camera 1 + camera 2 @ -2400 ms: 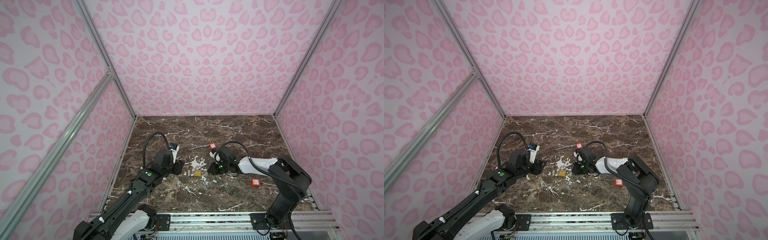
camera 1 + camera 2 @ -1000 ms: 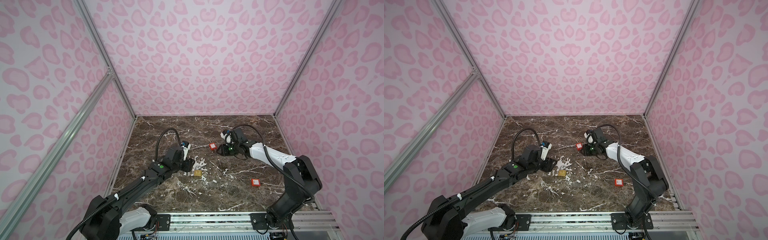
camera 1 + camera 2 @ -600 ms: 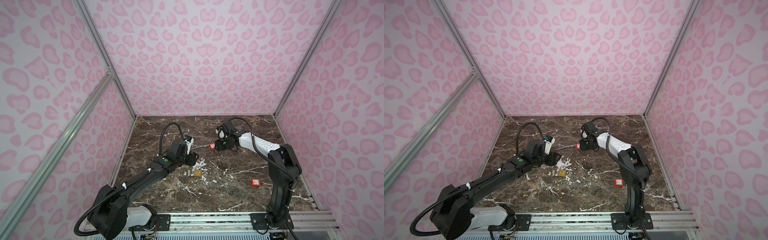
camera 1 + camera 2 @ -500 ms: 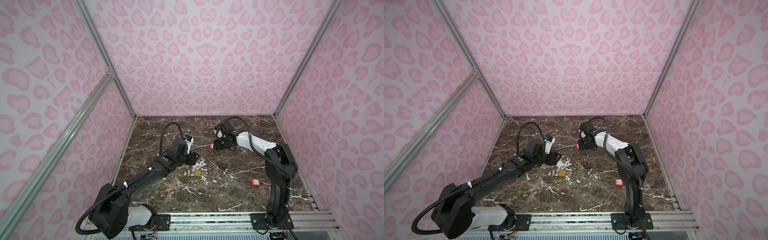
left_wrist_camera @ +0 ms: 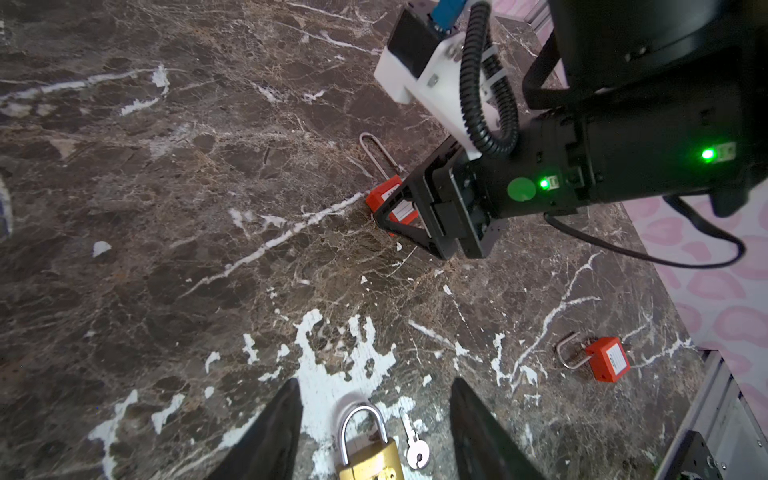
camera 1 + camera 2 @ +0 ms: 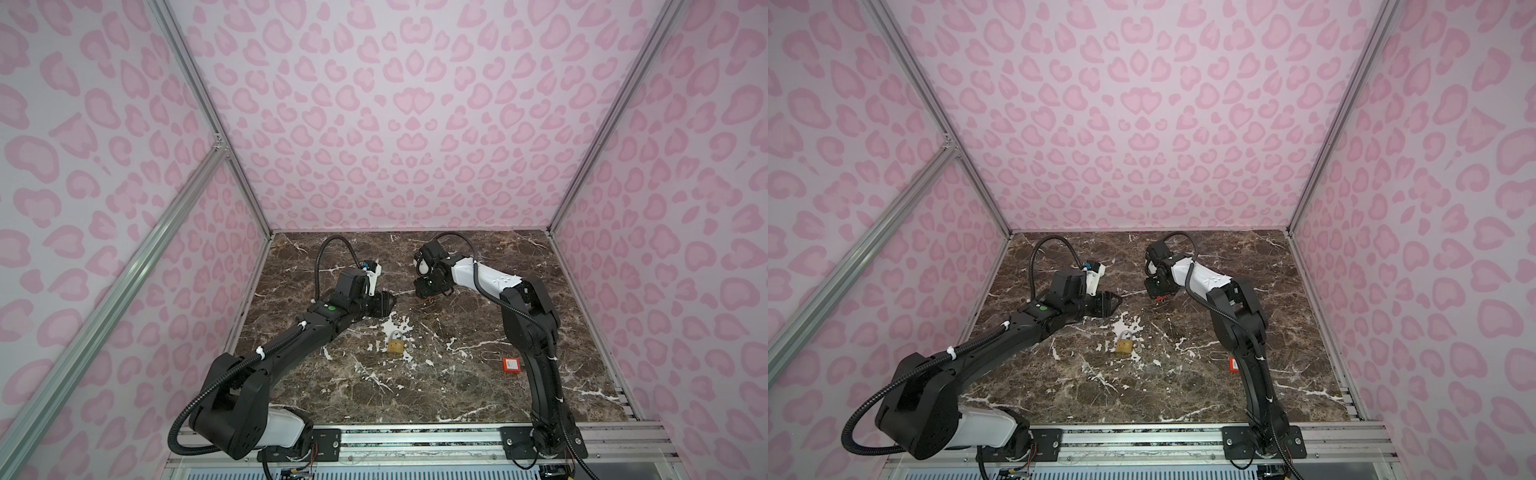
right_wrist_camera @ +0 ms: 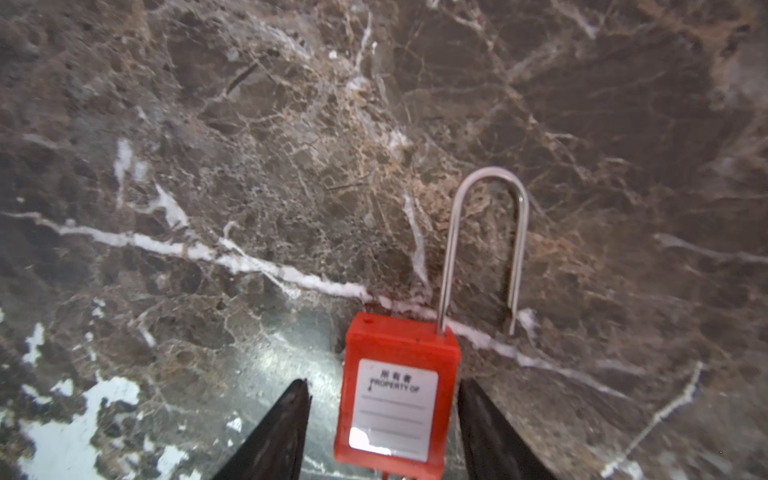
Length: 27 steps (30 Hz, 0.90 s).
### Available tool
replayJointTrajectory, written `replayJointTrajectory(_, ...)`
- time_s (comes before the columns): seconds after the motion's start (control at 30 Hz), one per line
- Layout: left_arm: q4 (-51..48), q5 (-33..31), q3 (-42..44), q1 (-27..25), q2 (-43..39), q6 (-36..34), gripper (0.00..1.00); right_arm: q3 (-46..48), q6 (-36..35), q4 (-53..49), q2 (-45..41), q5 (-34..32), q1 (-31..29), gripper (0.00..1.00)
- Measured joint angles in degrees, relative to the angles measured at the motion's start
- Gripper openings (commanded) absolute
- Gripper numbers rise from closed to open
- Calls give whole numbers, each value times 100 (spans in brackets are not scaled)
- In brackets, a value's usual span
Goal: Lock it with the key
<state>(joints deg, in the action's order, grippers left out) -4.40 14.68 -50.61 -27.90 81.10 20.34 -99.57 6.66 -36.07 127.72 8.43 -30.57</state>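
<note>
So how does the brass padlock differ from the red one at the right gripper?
Body: the brass padlock is gold metal; the red padlock red with a white label. Shackle: the brass one's is short and round; the red one's long and narrow, one leg outside the body. A key lies by the brass one; none shows by the red. Both lie on the table.
</note>
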Motion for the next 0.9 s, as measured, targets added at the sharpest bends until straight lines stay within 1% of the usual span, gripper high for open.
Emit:
replayJointTrajectory(0.13, 17, 153, -107, 15, 197, -9, 57, -114, -20, -70, 151, -133, -42, 52)
replayJointTrajectory(0.2, 22, 208, -129, 20, 260, -7, 57, -114, -24, -70, 160, -221, -68, 44)
replayJointTrajectory(0.3, 22, 223, -133, 20, 278, 68, 58, -103, -28, -66, 160, -262, -87, 37)
replayJointTrajectory(0.47, 107, 254, -186, 94, 275, 498, 58, -24, -46, -63, 76, -337, -105, 34)
replayJointTrajectory(0.57, 219, 391, -249, 195, 275, 881, 57, 278, -83, -50, -286, -337, -101, 33)
replayJointTrajectory(0.63, 260, 520, -273, 256, 275, 1156, 57, 579, -83, 52, -684, -177, -90, 33)
replayJointTrajectory(0.8, 275, 953, -570, 306, 275, 1738, 57, 1416, 46, 549, -1797, 424, -94, 33)
replayJointTrajectory(0.9, 269, 1198, -608, 317, 275, 2006, 56, 1644, 92, 660, -2151, 820, -177, 32)
